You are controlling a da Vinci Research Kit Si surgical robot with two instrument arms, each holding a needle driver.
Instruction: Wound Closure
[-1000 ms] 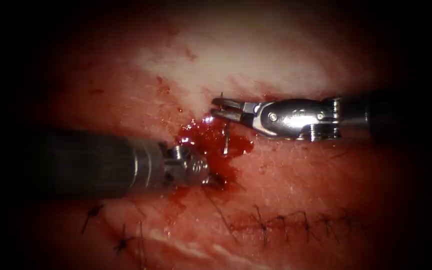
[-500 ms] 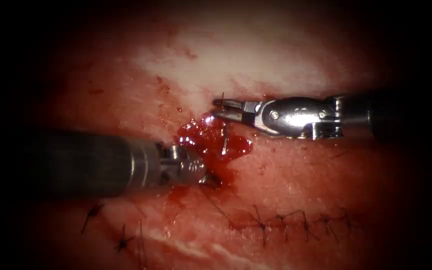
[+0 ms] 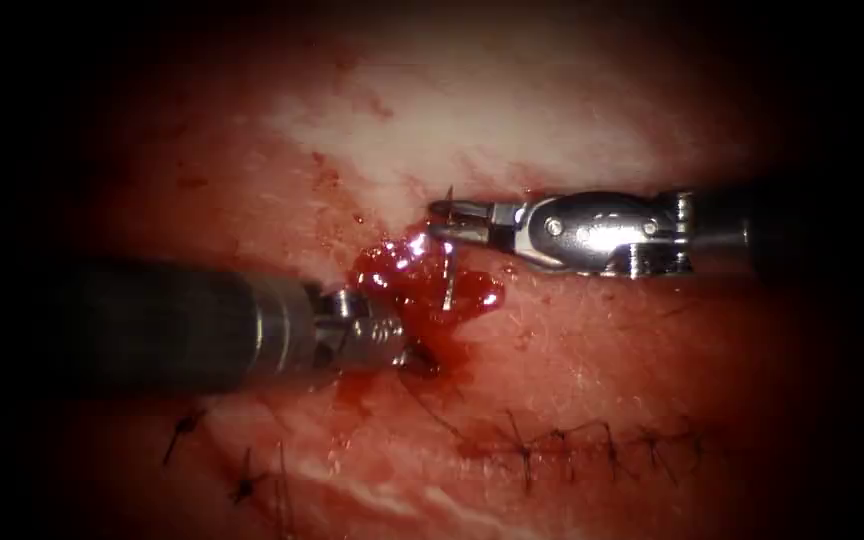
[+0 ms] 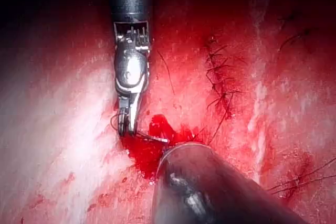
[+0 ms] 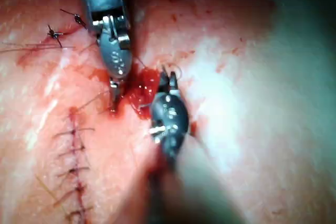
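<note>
The right tool grips the needle near its upper end above the red fluid, seemingly to control it, while the left tool is pressed into the tissue, its grip impossible to tell.

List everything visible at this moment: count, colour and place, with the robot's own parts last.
tissue: one, pink-red with a pale patch, under everything.
red fluid: one pool, between the two tool tips.
needle: one, silver, held near one end by the right tool, running down into the pool.
stitches: one dark row, below the tools.
thread: dark strand from the left tool tip toward the stitches.
left tool: tip in the red fluid.
right tool: jaws shut on the needle.
</note>
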